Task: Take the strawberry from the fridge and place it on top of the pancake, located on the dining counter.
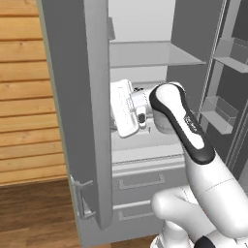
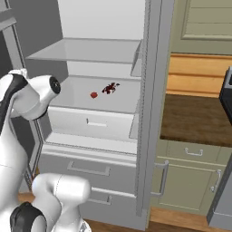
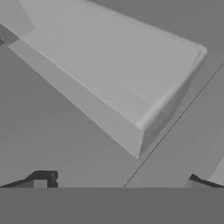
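Gripper (image 3: 118,183) fingers sit well apart in the hand view, 1 dark tip at each lower corner with nothing between them, so the claw is empty and spread wide. That camera faces a grey door bin (image 3: 131,83) seen at a slant, which suggests the hand is rolled toward the fridge's side wall or door, away from the fruit. In the left base view the white hand (image 1: 127,107) is inside the open fridge (image 1: 77,121) at middle-shelf level, with the left door edge close beside it. In the right base view the strawberry (image 2: 94,95) lies on the white middle shelf (image 2: 77,100), near a dark red cluster, perhaps cherries (image 2: 110,88), further back. The main risk, as I judge it, is aim: the fruit is outside the hand camera's field, so a reach from this pose could miss it or sweep into the cherries. Swinging the wrist round could also knock the elbow or hand against the door or the glass shelf (image 2: 86,50) above. A small round berry may roll off when nudged, or bruise under a hard squeeze.
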